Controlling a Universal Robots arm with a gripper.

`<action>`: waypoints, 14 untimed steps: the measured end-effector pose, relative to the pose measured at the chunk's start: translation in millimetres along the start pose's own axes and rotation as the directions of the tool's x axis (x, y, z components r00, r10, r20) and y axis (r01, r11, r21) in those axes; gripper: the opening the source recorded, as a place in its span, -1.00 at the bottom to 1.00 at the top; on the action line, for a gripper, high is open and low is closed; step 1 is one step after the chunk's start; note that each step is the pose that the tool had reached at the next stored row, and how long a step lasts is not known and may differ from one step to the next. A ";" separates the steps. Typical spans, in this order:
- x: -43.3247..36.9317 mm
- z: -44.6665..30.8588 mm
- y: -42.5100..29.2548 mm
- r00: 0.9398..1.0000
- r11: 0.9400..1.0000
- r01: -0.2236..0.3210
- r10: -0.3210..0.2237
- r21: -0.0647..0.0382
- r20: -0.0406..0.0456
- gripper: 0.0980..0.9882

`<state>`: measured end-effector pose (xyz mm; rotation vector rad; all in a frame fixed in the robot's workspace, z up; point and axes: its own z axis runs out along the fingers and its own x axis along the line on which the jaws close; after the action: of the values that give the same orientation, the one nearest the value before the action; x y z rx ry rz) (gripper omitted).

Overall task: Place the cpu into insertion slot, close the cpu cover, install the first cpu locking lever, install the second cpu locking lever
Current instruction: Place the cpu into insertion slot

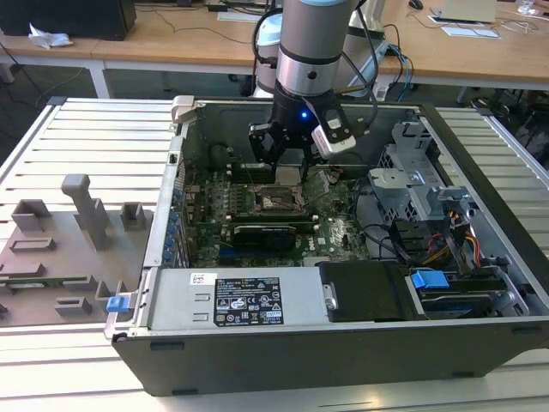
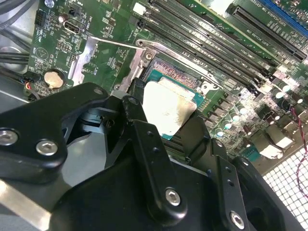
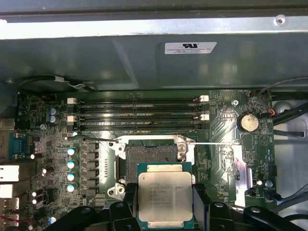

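Slatted metal table | open computer case with motherboard exposed | gripper clamps cpu by two edges, over insertion slot, not yet seated | risk: an offset or tilted descent would likely bend the slot's pins; a weak edge grip could drop the cpu.

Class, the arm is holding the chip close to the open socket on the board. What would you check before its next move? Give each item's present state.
1. Gripper shut firmly on the chip: ok, a finger sits on each side.
2. Socket uncovered, with nothing lying in it: ok.
3. Lever swung clear of the socket: ok.
4. Chip squared up over the socket: cannot tell from these angles.
5. Chip held level, not tilted: cannot tell.
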<state>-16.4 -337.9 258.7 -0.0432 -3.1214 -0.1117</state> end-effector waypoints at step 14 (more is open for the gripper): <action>0.0 1.1 -0.1 0.968 0.968 -0.249 0.249 -0.007 0.017 0.00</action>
<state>-16.4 -337.9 257.5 -0.4369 -3.1001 -0.1143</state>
